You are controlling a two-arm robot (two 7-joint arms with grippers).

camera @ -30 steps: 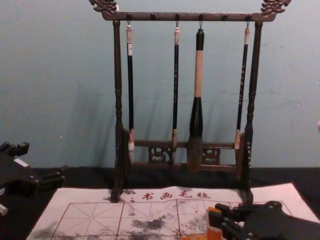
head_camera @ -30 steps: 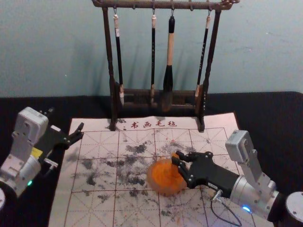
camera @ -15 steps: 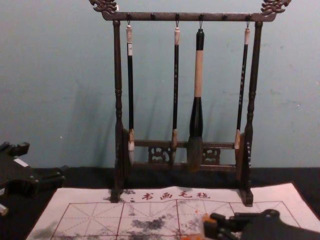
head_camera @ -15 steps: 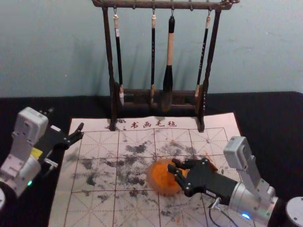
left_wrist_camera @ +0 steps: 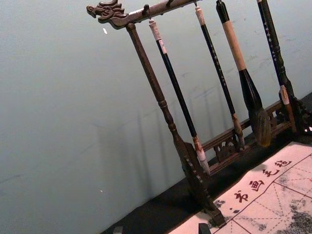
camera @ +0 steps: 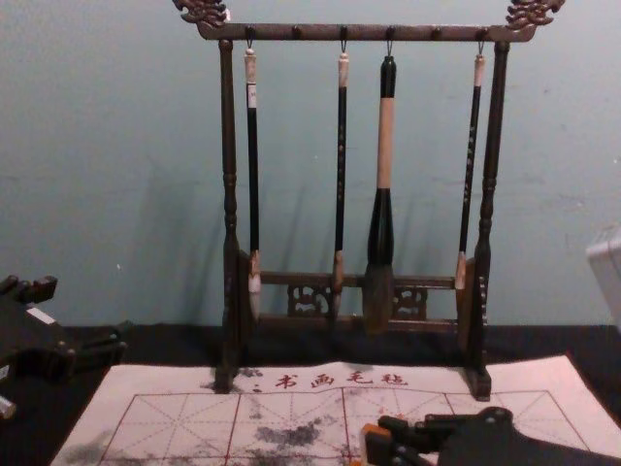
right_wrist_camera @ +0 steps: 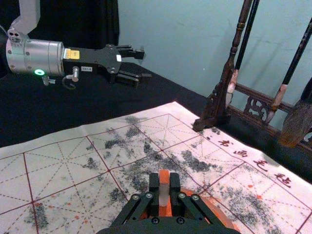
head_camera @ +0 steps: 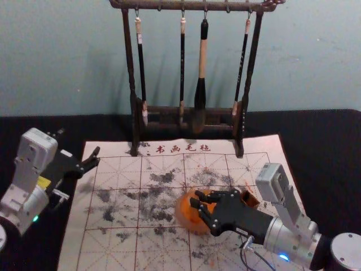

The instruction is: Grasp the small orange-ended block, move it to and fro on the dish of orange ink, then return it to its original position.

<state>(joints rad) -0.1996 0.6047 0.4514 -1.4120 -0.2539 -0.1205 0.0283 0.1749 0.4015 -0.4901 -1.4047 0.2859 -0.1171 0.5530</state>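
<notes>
In the head view my right gripper (head_camera: 197,208) is over the orange ink dish (head_camera: 186,219), hiding part of its right side. The small block (right_wrist_camera: 164,189) stands upright between the fingers of my right gripper (right_wrist_camera: 164,183) in the right wrist view, its upper end orange and its middle pale; the dish (right_wrist_camera: 214,210) shows behind it. The chest view has the block (camera: 375,445) at the fingertips; whether its lower end touches the ink, I cannot tell. My left gripper (head_camera: 79,142) is parked at the left, open; its fingertips (left_wrist_camera: 161,229) edge into the left wrist view.
A dark wooden rack (head_camera: 242,107) with several hanging brushes stands at the back of the white gridded mat (head_camera: 113,248). A small brown-orange object (head_camera: 250,199) sits just behind the right gripper. Black cloth (head_camera: 327,152) surrounds the mat.
The right gripper has moved left and somewhat nearer to the robot across the dish, carrying the block. The brown-orange object behind it has come into view. The left arm has stayed still.
</notes>
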